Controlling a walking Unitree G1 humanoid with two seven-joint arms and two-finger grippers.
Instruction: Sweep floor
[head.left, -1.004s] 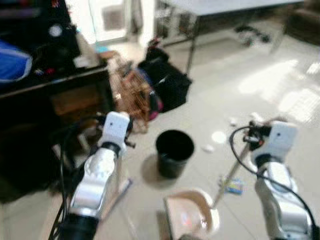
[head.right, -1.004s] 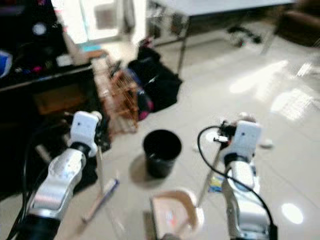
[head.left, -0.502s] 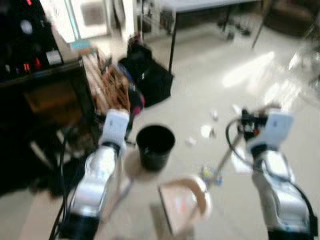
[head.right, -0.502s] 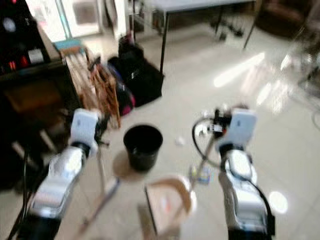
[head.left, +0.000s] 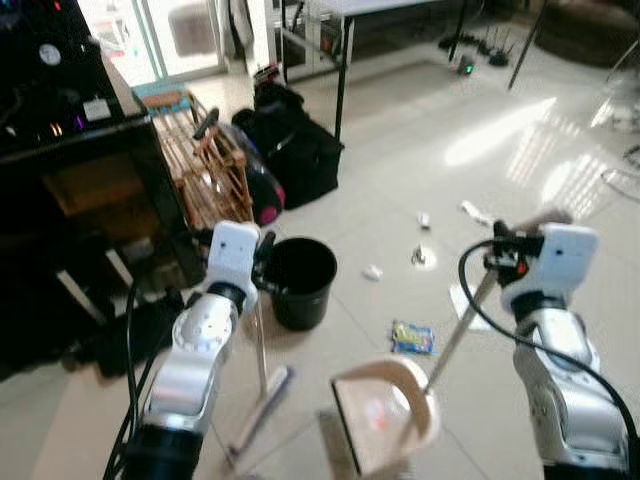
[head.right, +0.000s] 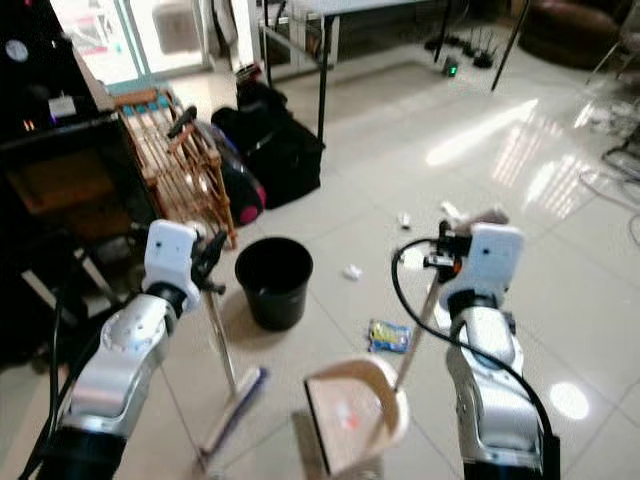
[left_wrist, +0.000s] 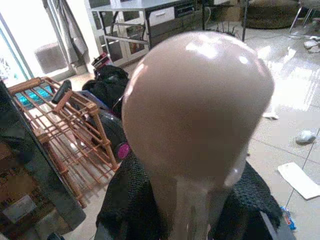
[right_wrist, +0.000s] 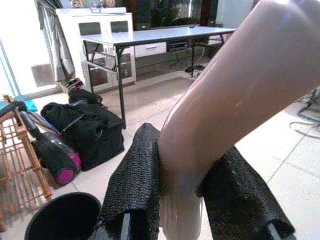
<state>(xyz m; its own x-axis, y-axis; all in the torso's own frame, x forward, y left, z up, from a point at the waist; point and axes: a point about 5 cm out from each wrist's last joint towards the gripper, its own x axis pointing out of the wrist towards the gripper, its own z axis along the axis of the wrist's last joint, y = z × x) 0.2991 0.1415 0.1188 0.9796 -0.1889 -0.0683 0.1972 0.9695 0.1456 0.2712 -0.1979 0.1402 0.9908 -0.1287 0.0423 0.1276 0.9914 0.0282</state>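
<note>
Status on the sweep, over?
Left tool shut on broom; right tool shut on dustpan handle. Wrapper unswept. Bin beside broom.

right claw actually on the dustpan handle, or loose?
Touching. The right wrist view shows the right claw with both black fingers pressed against the dustpan handle, no gap.

Black fingers (left_wrist: 127, 200) clamp the broom handle (left_wrist: 195, 115).
</note>
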